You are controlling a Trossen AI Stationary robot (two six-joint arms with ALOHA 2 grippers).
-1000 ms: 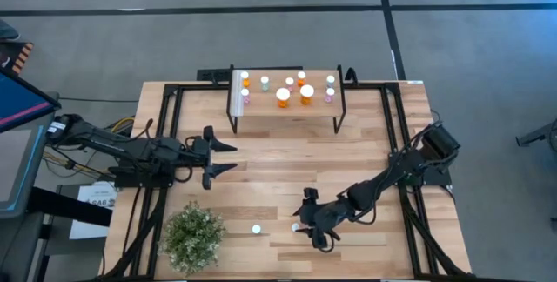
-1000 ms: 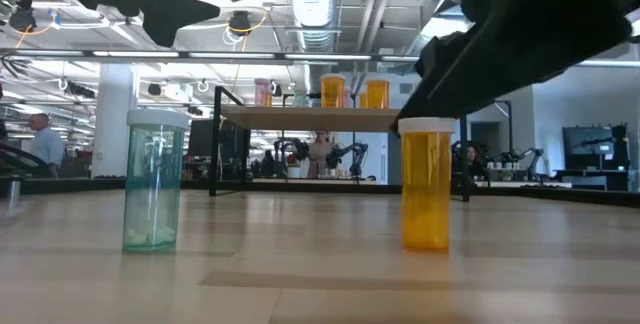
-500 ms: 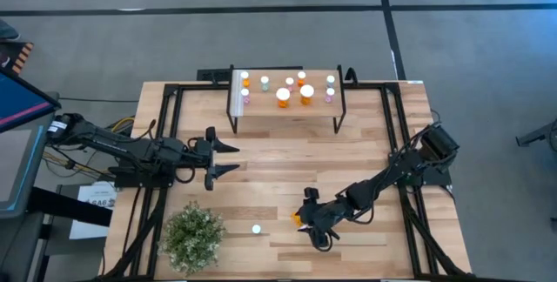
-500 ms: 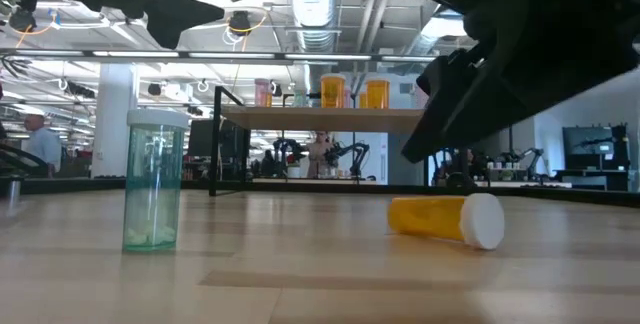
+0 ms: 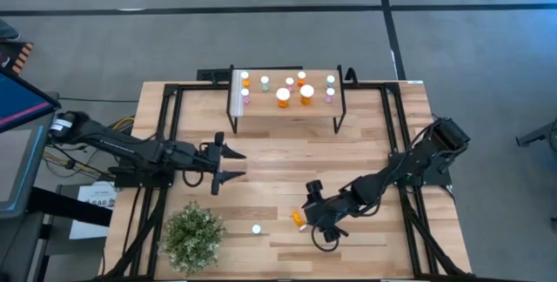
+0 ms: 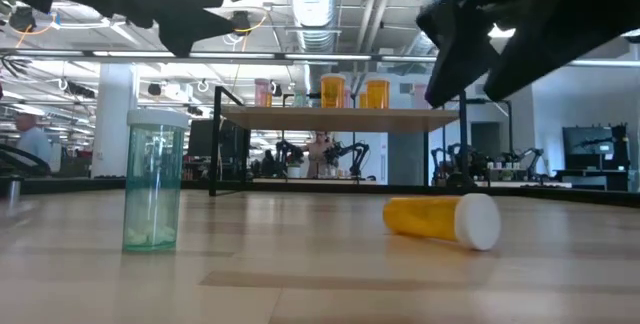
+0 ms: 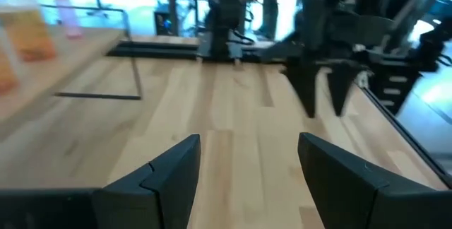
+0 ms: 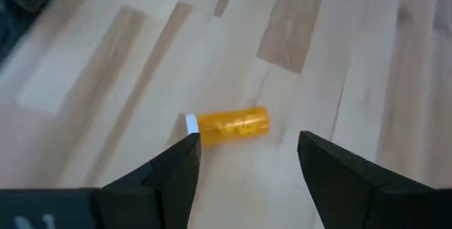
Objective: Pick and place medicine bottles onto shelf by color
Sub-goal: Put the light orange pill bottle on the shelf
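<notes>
nine bottles (image 5: 283, 96) sit on the shelf (image 5: 324, 106); orange bottle (image 5: 298, 219) lies tipped, green bottle (image 5: 256, 228) stands, both grippers (image 5: 318, 214) open.

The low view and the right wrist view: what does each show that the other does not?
Only the low view shows the raised light-wood shelf carrying bottles, and the room behind. Only the right wrist view looks down past the right gripper's open jaws at the table. Both show the orange white-capped medicine bottle lying on its side and the pale green medicine bottle standing upright on the wooden tabletop.
</notes>
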